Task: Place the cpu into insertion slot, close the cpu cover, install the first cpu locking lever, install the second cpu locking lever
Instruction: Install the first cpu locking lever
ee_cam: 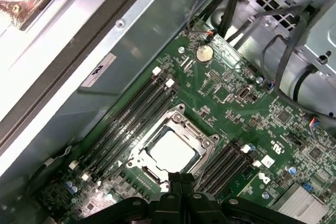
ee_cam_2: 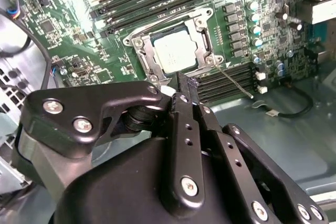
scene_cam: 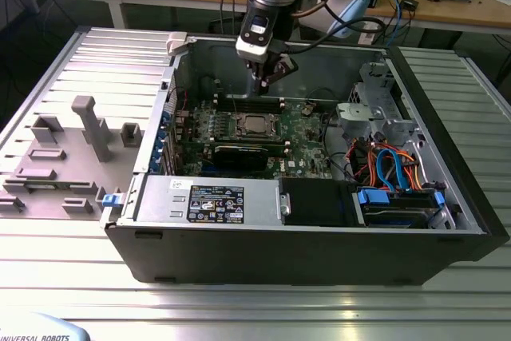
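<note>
The cpu [ee_cam_2: 176, 53] [ee_cam: 172, 150], silver-grey and square, lies flat in the insertion slot [scene_cam: 255, 125] on the green motherboard. The cpu cover [ee_cam_2: 206, 38] [ee_cam: 206, 148], a silver frame, lies down around the chip. From one socket corner a thin metal locking lever [ee_cam_2: 234, 82] sticks out over the memory slots. My gripper [scene_cam: 263, 85] [ee_cam_2: 187, 83] [ee_cam: 181, 178] hangs above the board just beside the socket's edge. Its black fingers are shut together with nothing between them and touch nothing.
Memory slots [ee_cam: 131, 114] run along both sides of the socket. A black graphics card [scene_cam: 239, 155] and a power supply [scene_cam: 207, 200] lie nearer the case front. Coloured cables [scene_cam: 383, 165] fill the exterior view's right. A grey fixture plate [scene_cam: 72, 149] sits left of the case.
</note>
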`<state>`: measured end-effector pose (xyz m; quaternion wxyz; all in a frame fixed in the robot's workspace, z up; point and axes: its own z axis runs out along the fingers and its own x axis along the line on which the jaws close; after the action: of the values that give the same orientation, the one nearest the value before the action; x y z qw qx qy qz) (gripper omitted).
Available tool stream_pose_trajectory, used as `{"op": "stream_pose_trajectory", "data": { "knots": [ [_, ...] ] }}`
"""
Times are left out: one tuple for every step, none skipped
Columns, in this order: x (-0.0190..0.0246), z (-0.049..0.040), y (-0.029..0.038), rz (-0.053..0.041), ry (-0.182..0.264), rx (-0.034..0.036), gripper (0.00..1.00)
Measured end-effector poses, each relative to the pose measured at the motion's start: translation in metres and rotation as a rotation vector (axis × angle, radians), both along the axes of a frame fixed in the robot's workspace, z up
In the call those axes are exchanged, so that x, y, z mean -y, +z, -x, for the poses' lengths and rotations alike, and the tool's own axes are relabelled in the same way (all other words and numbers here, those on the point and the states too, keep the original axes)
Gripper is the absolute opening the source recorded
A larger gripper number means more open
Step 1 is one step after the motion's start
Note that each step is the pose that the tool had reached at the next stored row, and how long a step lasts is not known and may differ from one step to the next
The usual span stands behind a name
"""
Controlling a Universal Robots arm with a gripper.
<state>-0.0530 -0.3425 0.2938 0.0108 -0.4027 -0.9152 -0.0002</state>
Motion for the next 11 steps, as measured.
{"op": "stream_pose_trajectory", "data": {
  "knots": [
    [0.0000,0.0000,0.0000,0.0000,0.008,0.0000,0.11],
    [0.0000,0.0000,0.0000,0.0000,0.014,0.0000,0.11],
    [0.0000,0.0000,0.0000,0.0000,0.021,-0.0001,0.11],
    [0.0000,0.0000,0.0000,0.0000,0.026,-0.0001,0.11],
    [0.0000,0.0000,0.0000,0.0000,0.029,-0.0001,0.11],
    [0.0000,0.0000,0.0000,0.0000,0.034,0.0000,0.11],
    [0.0000,0.0000,0.0000,0.0000,0.037,-0.0001,0.11],
    [0.0000,0.0000,0.0000,0.0000,0.041,0.0000,0.11],
    [0.0000,0.0000,0.0000,0.0000,0.043,-0.0001,0.11],
    [0.0000,0.0000,0.0000,0.0000,0.049,-0.0001,0.11],
    [0.0000,0.0000,0.0000,0.0000,0.068,0.0000,0.11]
  ]
}}
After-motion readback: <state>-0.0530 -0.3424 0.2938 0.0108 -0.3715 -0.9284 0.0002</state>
